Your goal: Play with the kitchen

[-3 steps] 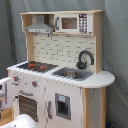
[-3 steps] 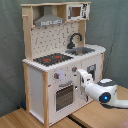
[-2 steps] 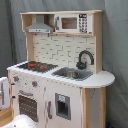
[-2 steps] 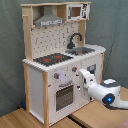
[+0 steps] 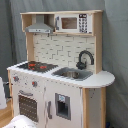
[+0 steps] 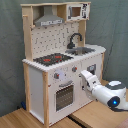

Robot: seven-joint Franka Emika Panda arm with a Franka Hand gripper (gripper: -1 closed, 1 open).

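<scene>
**Tool in front of the play kitchen**

Where the arm enters from the second exterior view's right, its white tool (image 6: 85,79) is in the air in front of the kitchen (image 6: 55,60), clear of the windowed oven door (image 6: 64,96); whether its fingers are apart or together cannot be told. Above the oven door sit two knobs (image 6: 56,76), then the black-red hob (image 6: 52,59), the grey sink (image 6: 83,50) and the black tap (image 6: 75,39). Higher up are the hood (image 6: 49,20) and small microwave (image 6: 77,11). The kitchen stands on a wooden floor (image 6: 30,120) before a grey curtain (image 6: 11,55).
</scene>
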